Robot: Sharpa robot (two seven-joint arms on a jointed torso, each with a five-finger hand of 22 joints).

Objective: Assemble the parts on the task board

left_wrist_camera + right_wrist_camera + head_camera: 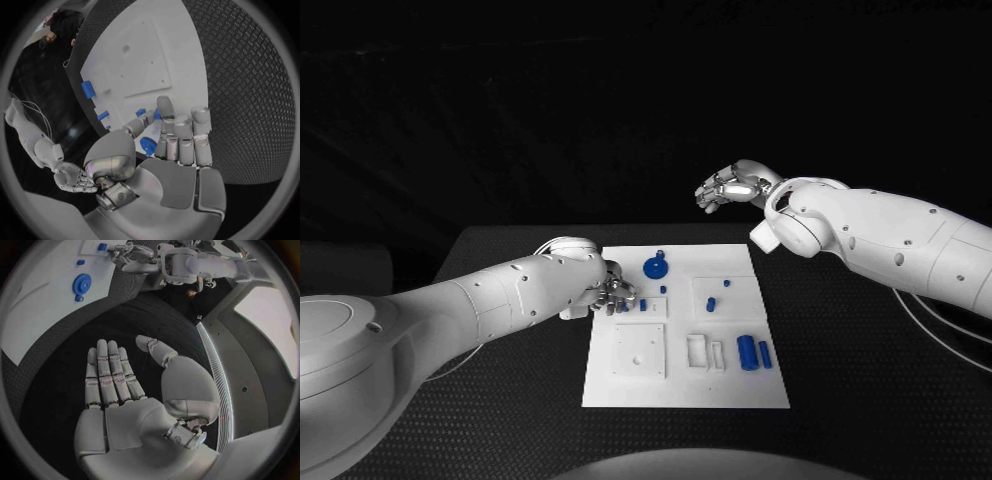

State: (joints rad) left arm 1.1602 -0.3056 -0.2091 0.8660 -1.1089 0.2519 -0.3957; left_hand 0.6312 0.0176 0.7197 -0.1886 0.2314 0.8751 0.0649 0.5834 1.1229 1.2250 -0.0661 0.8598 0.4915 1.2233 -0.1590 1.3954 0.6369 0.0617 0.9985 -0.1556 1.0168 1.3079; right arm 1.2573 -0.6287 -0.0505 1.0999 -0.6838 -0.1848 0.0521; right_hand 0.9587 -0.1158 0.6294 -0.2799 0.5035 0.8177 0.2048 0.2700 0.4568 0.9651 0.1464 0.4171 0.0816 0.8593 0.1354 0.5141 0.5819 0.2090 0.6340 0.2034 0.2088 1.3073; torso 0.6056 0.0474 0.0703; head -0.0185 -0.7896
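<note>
In the head view the silver left hand [612, 294] curls at the left edge of the white rectangular task board [678, 385] mid-frame, nearest the small blue parts [642, 304], perhaps pinching one; the left wrist view shows fingers [165, 112] bent over a blue piece [148, 145]; the right wrist view shows the right hand [125, 390] flat, spread, empty, well apart.

Two glossy white arm shells [473, 300] are showing small dark screw holes; silver segmented fingers [109, 377] are gleaming; thin cables [935, 315] are trailing beside the right arm [891, 235].

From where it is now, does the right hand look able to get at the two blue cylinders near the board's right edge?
Probably yes: the right hand is open, raised behind the task board, with nothing over the blue cylinders.
</note>
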